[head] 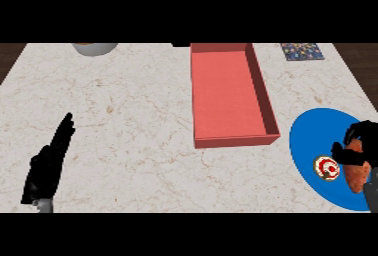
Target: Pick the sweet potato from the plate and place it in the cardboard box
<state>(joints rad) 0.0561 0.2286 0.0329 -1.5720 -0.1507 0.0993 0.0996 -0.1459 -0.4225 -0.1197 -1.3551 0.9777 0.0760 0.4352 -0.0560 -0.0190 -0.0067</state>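
Observation:
An orange-brown sweet potato (355, 174) lies on the blue plate (314, 132) at the right edge of the counter. My right hand (362, 145) is over it, fingers curled round its upper end, so part of it is hidden. A small red-and-white round object (327, 167) sits on the plate just left of the potato. The box (227, 95) is a long, open, salmon-red tray at the centre back, left of the plate. My left hand (50, 162) rests open at the lower left, fingers straight and pointing away.
A grey bowl-like object (94, 48) shows at the counter's far left edge. A dark patterned mat or packet (302, 51) lies at the far right. Dark floor borders the marble counter on both sides.

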